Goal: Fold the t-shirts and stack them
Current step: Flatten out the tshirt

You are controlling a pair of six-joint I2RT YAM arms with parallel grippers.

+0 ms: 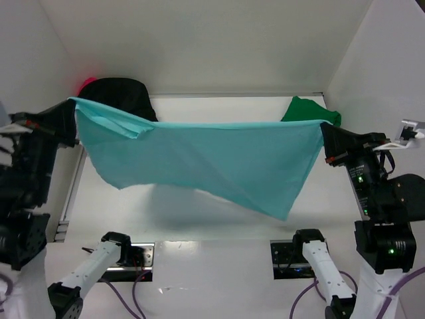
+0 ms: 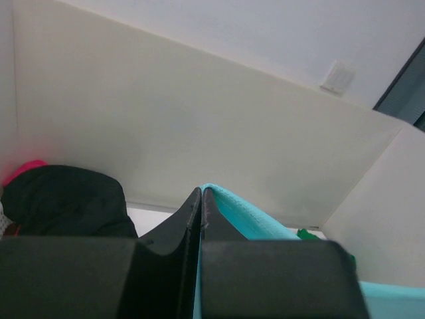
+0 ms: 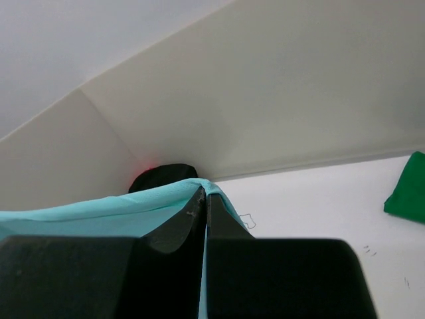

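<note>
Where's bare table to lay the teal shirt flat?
Bare: middle of the table, under the held-up teal shirt, plus the back strip between the piles. Crowded: far-left corner, black shirt with the red-pink shirt behind; far-right corner, dark green shirt.

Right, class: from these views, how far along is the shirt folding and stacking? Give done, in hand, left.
Done: the green shirt lies folded at the far right. In hand: the teal shirt hangs spread above the table, pinched by the left claw and right claw. Left: folding it, plus the black shirt and pink shirt bunched at the back.
</note>
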